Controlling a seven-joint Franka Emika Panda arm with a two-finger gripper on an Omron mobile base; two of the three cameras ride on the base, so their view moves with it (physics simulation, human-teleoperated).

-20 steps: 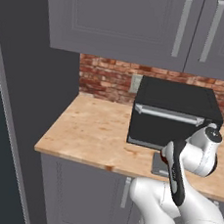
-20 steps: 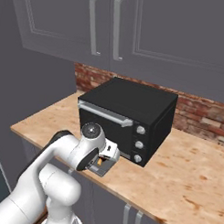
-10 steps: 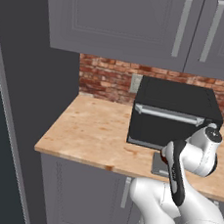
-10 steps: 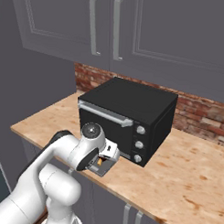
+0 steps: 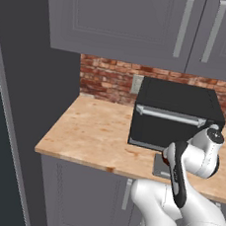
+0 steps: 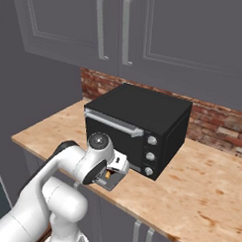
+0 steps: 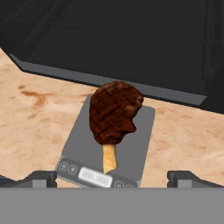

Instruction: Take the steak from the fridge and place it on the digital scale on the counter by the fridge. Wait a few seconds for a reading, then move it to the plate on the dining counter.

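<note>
Wood-grain counter [image 5: 93, 132] beneath grey cabinets, arm folded low before the black toaster oven [image 6: 137, 126].
Hand [image 7: 111, 178] hovers open, fingertips spread wide; the grill-marked brown steak [image 7: 114, 112] with pale bone lies on the digital scale [image 7: 138, 151].

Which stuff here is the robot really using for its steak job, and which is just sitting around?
Part of the job:
steak, lying on the digital scale
counter under the scale
gripper, jaws spread apart, holding nothing

Just sitting there:
black toaster oven
grey wall cabinets
brick backsplash
</note>
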